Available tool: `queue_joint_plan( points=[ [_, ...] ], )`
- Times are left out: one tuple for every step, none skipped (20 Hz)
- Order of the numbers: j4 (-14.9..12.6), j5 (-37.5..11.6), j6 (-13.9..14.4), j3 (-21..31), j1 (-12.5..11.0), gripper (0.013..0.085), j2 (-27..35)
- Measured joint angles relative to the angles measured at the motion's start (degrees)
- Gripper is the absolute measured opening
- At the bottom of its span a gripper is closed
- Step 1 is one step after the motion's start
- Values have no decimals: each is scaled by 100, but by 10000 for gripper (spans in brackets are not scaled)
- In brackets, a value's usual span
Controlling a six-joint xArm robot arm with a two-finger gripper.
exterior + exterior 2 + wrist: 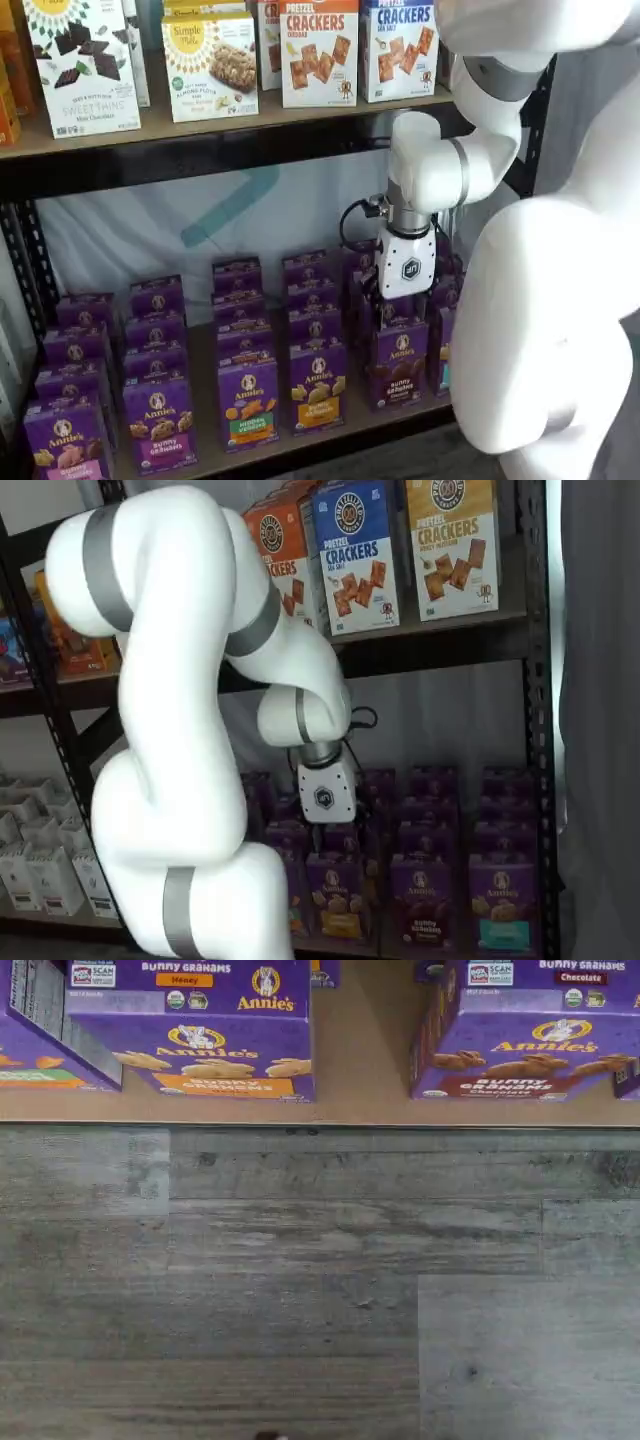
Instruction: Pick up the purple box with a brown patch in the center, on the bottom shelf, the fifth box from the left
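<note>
Decent open gap on the bottom shelf [360, 1060] between the honey carton [195, 1055] and the purple box [520, 1060]; rows behind are packed tight, upper shelf board [200, 125] overhead.

Glossy purple box [525, 1055], matt wood-grain floor [300, 1290]

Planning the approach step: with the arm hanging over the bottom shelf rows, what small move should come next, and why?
Probably ease the gripper down and slightly forward over the purple box. In a shelf view its white body hangs just above the front chocolate carton; the fingers show poorly, so the jaws' gap cannot be read. The wrist view shows that box off to one side, so centring first seems wise.
</note>
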Motion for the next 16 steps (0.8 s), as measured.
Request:
queue_joint_plan(
  points=[
    [2,-49,-18,-35,-18,850,90],
    [-7,-107,-28,-70,-37,850,184],
    [-31,-158,-27,-107,-55,850,272],
    [-59,-199,-21,-149,-73,850,362],
    [-107,-255,-5,-208,-99,850,481],
    [-138,-319,-4,-269,-128,850,606],
    [-177,-366,6,-324,-153,850,711],
    [-196,-403,3,-369,-174,850,795],
    [-198,-452,-18,-414,-197,850,881],
    [-216,-497,-26,-460,-222,850,966],
    [-250,-547,-25,-513,-253,850,1059],
    [-280,-576,-20,-553,-274,850,1124],
    [-291,-627,-41,-620,-307,850,1239],
    [-323,-664,-38,-677,-334,850,1331],
    [-336,-705,-47,-717,-355,850,1405],
    [-357,-745,-48,-759,-376,850,1477]
  ],
)
